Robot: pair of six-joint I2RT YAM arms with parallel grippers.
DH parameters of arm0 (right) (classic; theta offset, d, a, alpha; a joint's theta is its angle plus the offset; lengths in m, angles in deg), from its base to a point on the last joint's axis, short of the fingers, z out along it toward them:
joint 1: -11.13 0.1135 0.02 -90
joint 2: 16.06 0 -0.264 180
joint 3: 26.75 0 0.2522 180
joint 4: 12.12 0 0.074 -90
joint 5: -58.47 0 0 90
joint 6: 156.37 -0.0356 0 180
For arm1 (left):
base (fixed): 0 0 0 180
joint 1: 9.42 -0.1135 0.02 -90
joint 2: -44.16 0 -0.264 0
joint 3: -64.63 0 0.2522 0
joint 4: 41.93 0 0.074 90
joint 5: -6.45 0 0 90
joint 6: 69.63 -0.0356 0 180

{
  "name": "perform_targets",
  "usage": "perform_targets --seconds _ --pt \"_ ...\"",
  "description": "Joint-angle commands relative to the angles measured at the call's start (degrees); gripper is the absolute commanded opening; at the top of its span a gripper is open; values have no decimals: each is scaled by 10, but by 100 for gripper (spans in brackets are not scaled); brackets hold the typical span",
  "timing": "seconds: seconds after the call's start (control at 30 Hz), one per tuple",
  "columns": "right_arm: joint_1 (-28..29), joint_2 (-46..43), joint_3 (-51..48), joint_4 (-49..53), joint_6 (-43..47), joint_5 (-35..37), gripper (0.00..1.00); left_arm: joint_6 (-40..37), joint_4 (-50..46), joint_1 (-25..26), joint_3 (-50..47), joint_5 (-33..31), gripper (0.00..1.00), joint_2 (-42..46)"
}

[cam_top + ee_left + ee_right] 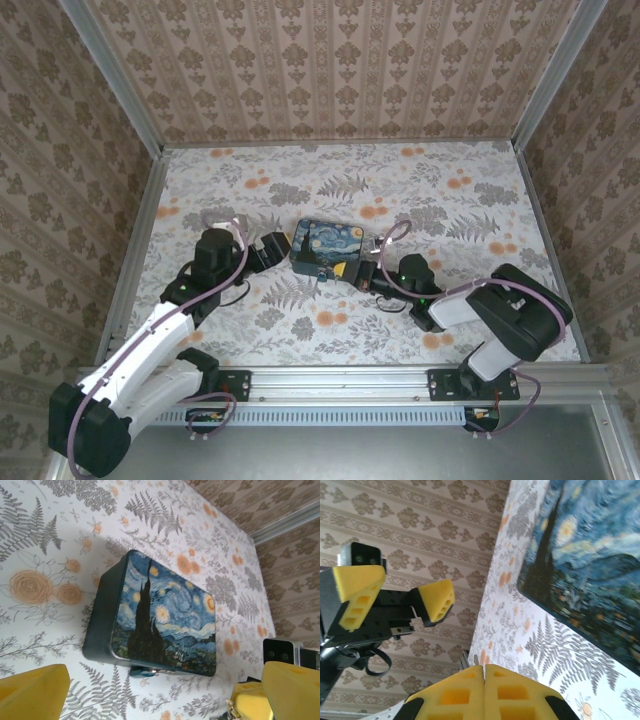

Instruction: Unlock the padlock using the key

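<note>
Tally by kind
Two grippers: left gripper (273, 247) and right gripper (350, 272); one painted box (322, 247); seemingly one small padlock (146, 670), half hidden.

from above i see the painted box (325, 248) lying on the table (230, 190) about midway across, well apart from the back wall (330, 70). the left gripper (279, 247) sits just beside the box's left end, and the right gripper (352, 272) is at its near right corner, so the box lies between the two. on the left wrist camera the padlock (142, 670) hangs from the clasp on the box's near long side, left of the right gripper.
</note>
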Motion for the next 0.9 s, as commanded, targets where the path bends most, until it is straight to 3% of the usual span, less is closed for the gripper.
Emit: perform_targets --seconds 0.0,0.27,0.67,0.87 --pt "2 34 0 -34 6 -18 0 -26 -20 -3 2 6 100 10" --pt "-6 89 21 -45 2 -19 0 -8 13 -1 -15 31 100 -14" --pt "-74 165 89 -55 -20 -53 0 -10 89 7 -32 73 100 -85" --pt "-72 48 37 -15 -24 -44 0 -17 122 61 -56 70 100 -99"
